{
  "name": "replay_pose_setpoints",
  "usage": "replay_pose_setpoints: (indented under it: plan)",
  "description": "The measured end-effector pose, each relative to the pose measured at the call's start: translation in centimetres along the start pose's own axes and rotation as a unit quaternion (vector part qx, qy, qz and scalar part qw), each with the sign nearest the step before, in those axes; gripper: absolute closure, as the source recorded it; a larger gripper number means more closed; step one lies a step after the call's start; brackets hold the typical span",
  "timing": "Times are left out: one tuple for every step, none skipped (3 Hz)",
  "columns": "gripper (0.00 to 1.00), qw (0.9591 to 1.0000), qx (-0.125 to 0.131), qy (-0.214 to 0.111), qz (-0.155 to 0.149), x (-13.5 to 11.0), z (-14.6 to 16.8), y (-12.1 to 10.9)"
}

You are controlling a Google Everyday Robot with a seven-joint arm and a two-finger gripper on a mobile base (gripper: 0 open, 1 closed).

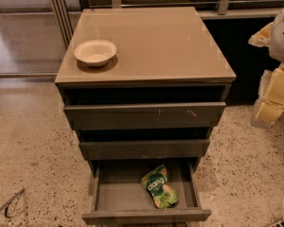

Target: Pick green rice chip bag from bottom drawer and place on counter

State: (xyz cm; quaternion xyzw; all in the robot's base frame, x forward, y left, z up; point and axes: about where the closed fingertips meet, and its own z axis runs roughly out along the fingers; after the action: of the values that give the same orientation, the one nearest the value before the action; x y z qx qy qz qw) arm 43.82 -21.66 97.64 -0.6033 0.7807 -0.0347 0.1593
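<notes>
At the very start of the task, by the look of things: no grasp, no lift, no placing as yet. Opening already done, with the bottom drawer [114, 195] pulled well out toward the near side and its grey inside in plain sight. Left to do: reach down, take the bag, raise it clear of the drawer front, set it on the counter [156, 37].

Inside the bottom drawer, only the green rice chip bag [159, 187]: flat on the drawer floor, right of centre, dark logo end toward the far side, pale lower end close to the near front wall, apart from the right side wall. Above it, the middle drawer [144, 149] and the top drawer [144, 114], each with a dark gap over its front, contents hidden in shadow. On the left part of the counter, toward its near edge, a cream bowl [95, 52], shallow, with nothing visible in it.

At the right edge of the view, about level with the counter top and the top drawer, the gripper [273, 91], pale yellow and white, well apart from the bag and touching no drawer. Its fingers: apart.
</notes>
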Motion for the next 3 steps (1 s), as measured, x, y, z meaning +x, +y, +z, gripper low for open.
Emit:
replay_pose_setpoints:
  plan:
    - [0.00,1.0000,0.000,0.000,0.000,0.0,0.0,0.0]
    - [0.19,0.9999,0.010,-0.010,0.003,0.4,1.3,-0.3]
    - [0.42,0.9994,0.007,-0.030,0.016,1.6,6.8,-0.4]
